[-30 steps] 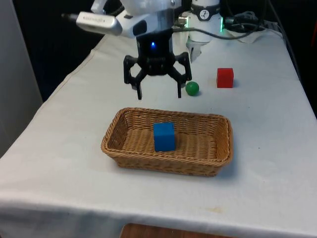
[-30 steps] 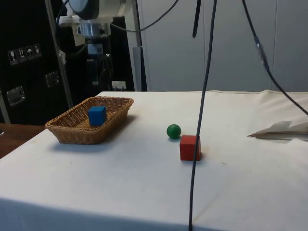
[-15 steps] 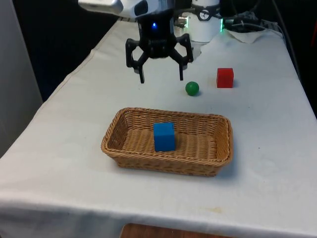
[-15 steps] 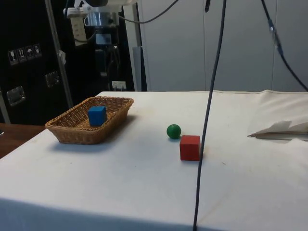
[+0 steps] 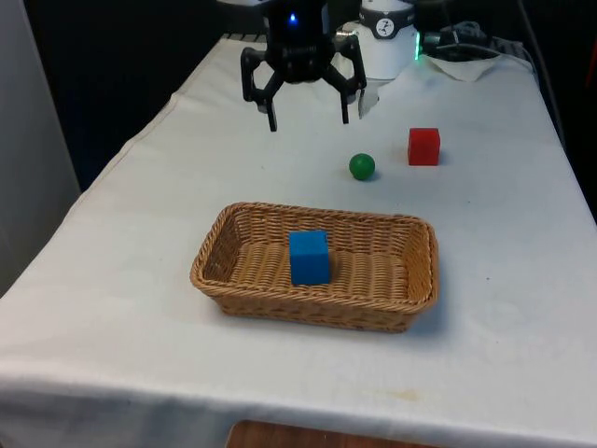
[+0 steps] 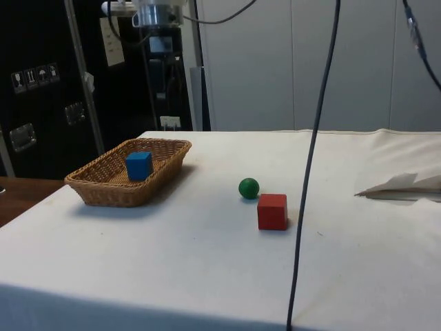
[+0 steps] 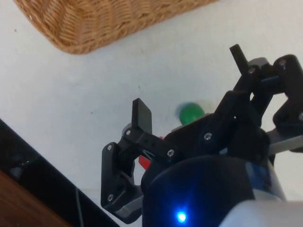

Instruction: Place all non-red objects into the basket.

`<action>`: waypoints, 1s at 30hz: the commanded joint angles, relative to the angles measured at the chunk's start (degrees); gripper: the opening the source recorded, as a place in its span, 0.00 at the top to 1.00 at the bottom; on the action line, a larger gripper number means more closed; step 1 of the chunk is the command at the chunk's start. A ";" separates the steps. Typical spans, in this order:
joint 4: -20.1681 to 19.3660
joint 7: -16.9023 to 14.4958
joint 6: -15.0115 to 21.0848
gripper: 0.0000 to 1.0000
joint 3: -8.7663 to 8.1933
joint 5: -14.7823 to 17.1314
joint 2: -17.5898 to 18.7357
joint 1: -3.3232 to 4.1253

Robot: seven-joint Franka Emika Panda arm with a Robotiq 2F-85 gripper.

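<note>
hovering gripper [image 5: 305,112] wide open, empty; blue cube [image 5: 309,257] in basket [image 5: 410,299].

No readable word, brand or number is found on any object. On the dark cabinet [image 6: 41,103] in the side view, a small white label [image 6: 33,78] bearing black pictogram symbols is seen, one resembling an umbrella, but no lettering can be made out. A pale sheet [image 6: 110,43] hanging nearby carries marks that cannot be read.
</note>
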 commanded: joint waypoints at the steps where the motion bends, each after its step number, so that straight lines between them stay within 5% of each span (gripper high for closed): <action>1: -0.40 0.00 0.00 0.00 0.00 -0.17 -0.46 0.06; 3: -3.04 0.06 1.15 0.00 -0.52 -1.32 -2.75 0.74; 10: -6.59 0.17 1.15 0.00 -0.46 -2.75 -6.65 0.86; 11: -5.16 0.00 0.06 0.00 0.00 -2.01 -5.50 0.29; 12: -7.05 0.17 1.15 0.00 -0.46 -2.92 -7.10 0.86; 20: -9.05 0.00 0.17 0.00 0.00 -3.32 -9.51 0.40; 21: -11.17 0.23 1.43 0.00 -0.29 -4.30 -11.34 0.80; 30: -16.16 0.34 2.18 0.00 -0.29 -6.25 -16.04 0.69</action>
